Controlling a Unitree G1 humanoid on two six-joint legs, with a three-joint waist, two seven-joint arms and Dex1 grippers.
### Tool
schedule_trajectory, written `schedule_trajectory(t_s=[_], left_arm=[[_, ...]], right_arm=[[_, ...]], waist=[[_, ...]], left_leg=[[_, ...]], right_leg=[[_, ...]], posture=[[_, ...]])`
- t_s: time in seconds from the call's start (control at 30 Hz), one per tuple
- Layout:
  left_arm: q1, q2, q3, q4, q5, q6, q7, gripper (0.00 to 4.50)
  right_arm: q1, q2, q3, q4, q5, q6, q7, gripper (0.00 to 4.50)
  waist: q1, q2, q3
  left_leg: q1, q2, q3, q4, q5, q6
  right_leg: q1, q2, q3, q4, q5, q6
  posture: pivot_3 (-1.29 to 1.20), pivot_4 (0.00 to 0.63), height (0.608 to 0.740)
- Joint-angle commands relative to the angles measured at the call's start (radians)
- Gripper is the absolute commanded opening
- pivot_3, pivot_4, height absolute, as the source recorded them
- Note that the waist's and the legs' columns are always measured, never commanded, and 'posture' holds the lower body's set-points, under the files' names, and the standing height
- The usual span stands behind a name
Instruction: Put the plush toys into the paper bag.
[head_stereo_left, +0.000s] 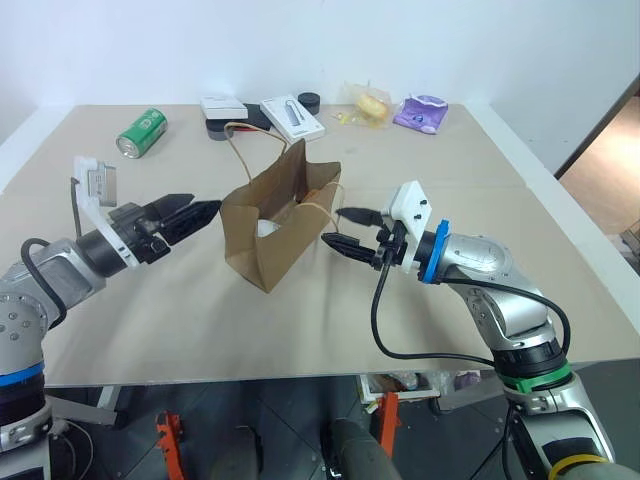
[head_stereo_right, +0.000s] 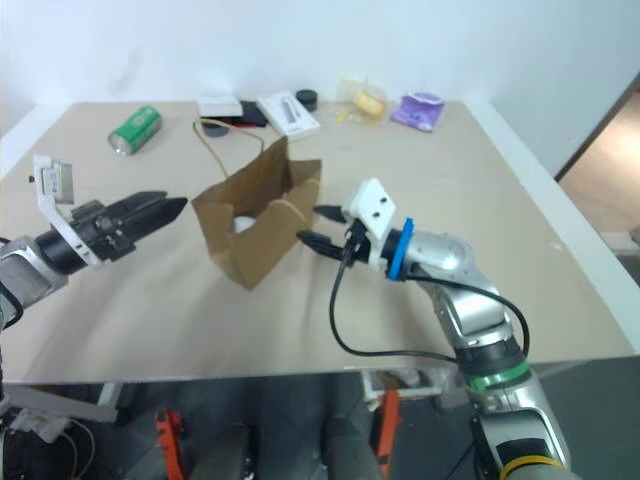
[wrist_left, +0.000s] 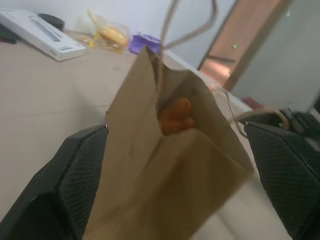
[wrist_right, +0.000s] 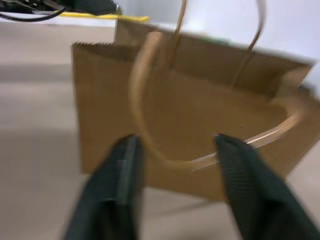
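Paper bag flanked by both grippers; left gripper spread wide, empty; right gripper part-open, empty. Plush toys seen inside; task not yet finished.

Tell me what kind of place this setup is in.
Probably a lab or test room rather than a home: a plain work table against a bare white wall, loose test items such as a green can and a paper bag, and a doorway beyond.
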Motion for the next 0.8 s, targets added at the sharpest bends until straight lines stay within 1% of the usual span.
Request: schedule_trajectory(t_s=[0.03,0.07,0.1,0.23,0.33,0.4,0.43,0.47,0.5,0.57,0.6,0.67,0.7,0.8], left_arm=[[0.021,0.04,-0.069,-0.033,0.121,-0.097,-0.12,4.5],[0.028,0.04,-0.09,-0.034,0.148,-0.114,-0.141,4.5],[0.034,0.04,-0.108,-0.033,0.172,-0.131,-0.159,4.5],[0.035,0.016,-0.139,-0.014,0.219,-0.171,-0.186,4.5],[0.028,0.0,-0.135,-0.009,0.226,-0.178,-0.183,4.5],[0.026,-0.005,-0.137,-0.005,0.234,-0.184,-0.187,4.5],[0.024,-0.008,-0.136,-0.002,0.237,-0.185,-0.188,4.5],[0.022,-0.01,-0.135,-0.001,0.24,-0.184,-0.19,4.5],[0.019,-0.013,-0.134,0.002,0.243,-0.185,-0.192,4.5],[0.013,-0.017,-0.135,0.008,0.253,-0.191,-0.198,4.5],[0.011,-0.018,-0.136,0.01,0.257,-0.193,-0.2,4.5],[0.006,-0.021,-0.133,0.016,0.263,-0.199,-0.204,4.5],[0.005,-0.021,-0.132,0.018,0.266,-0.202,-0.206,4.5],[0.003,-0.025,-0.13,0.021,0.27,-0.21,-0.212,4.5]], right_arm=[[-0.011,0.022,0.028,-0.072,0.038,0.092,0.009,0.72],[-0.017,0.034,0.042,-0.073,0.031,0.103,0.005,0.29],[-0.023,0.045,0.054,-0.073,0.024,0.111,0.002,0.1],[-0.043,0.096,0.064,-0.084,0.007,0.104,-0.03,0.1],[-0.07,0.121,0.038,-0.046,-0.084,-0.024,-0.106,0.1],[-0.085,0.119,0.02,-0.03,-0.094,-0.04,-0.113,0.71],[-0.09,0.116,0.014,-0.028,-0.098,-0.05,-0.112,0.95],[-0.094,0.111,0.01,-0.034,-0.095,-0.057,-0.101,1.34],[-0.099,0.108,0.002,-0.041,-0.097,-0.075,-0.096,2.0],[-0.106,0.095,-0.015,-0.068,-0.088,-0.104,-0.075,2.87],[-0.107,0.091,-0.021,-0.075,-0.083,-0.113,-0.069,3.38],[-0.09,0.098,-0.072,-0.12,-0.003,-0.122,-0.042,4.13],[-0.078,0.094,-0.09,-0.137,0.024,-0.118,-0.029,4.44],[-0.038,0.077,-0.139,-0.159,0.106,-0.072,-0.002,4.44]], waist=[[0.0,0.0,0.0],[0.0,0.0,0.0],[0.0,0.0,0.0],[0.0,0.0,0.0],[0.0,0.0,0.0],[0.0,0.0,0.0],[0.0,0.0,0.0],[0.0,0.0,0.0],[0.0,0.0,0.0],[0.0,0.0,0.0],[0.0,0.0,0.0],[0.0,0.0,0.0],[0.0,0.0,0.0],[0.001,0.0,0.0]], left_leg=[[0.0,0.0,0.0,0.0,0.0,0.0],[0.0,0.0,0.0,0.0,0.0,0.0],[0.0,0.0,0.0,0.0,0.0,0.0],[-0.001,0.0,0.0,0.0,0.0,0.0],[-0.001,0.001,0.0,0.0,0.0,0.0],[-0.001,0.0,0.0,0.0,0.0,0.0],[-0.001,0.0,0.0,0.0,0.0,0.0],[-0.001,0.0,0.0,0.0,0.0,0.0],[-0.001,0.0,0.0,0.0,0.0,0.0],[-0.001,0.0,0.0,0.0,0.0,0.0],[-0.001,0.0,0.0,-0.001,0.0,0.0],[-0.001,0.0,0.0,-0.001,0.0,0.0],[-0.001,0.001,0.0,-0.001,0.0,0.0],[-0.001,0.001,0.0,-0.001,0.0,0.001]], right_leg=[[0.0,0.0,0.0,0.0,0.0,0.0],[0.0,0.0,0.0,0.0,0.0,0.0],[0.0,0.0,0.0,0.0,0.0,0.0],[-0.001,0.0,0.0,0.0,0.0,0.001],[-0.001,0.0,0.0,0.0,0.002,0.004],[-0.001,0.0,0.0,0.0,0.002,0.004],[-0.001,0.0,0.0,0.0,0.002,0.004],[-0.001,0.0,0.0,0.0,0.002,0.004],[-0.001,0.0,0.0,0.0,0.002,0.004],[-0.001,0.0,0.0,0.0,0.002,0.004],[-0.001,0.0,0.0,0.0,0.002,0.004],[-0.001,0.0,0.0,0.0,0.002,0.005],[-0.001,0.0,0.0,0.0,0.002,0.005],[-0.001,0.0,-0.001,0.0,0.002,0.006]], posture=[[0.0,0.15,0.74],[0.0,0.15,0.74],[0.0,0.15,0.74],[0.0,0.15,0.74],[0.0,0.15,0.74],[0.0,0.15,0.74],[0.0,0.15,0.74],[0.0,0.15,0.74],[0.0,0.15,0.74],[0.0,0.15,0.74],[0.0,0.15,0.74],[0.0,0.15,0.74],[0.0,0.15,0.74],[0.0,0.15,0.74]])
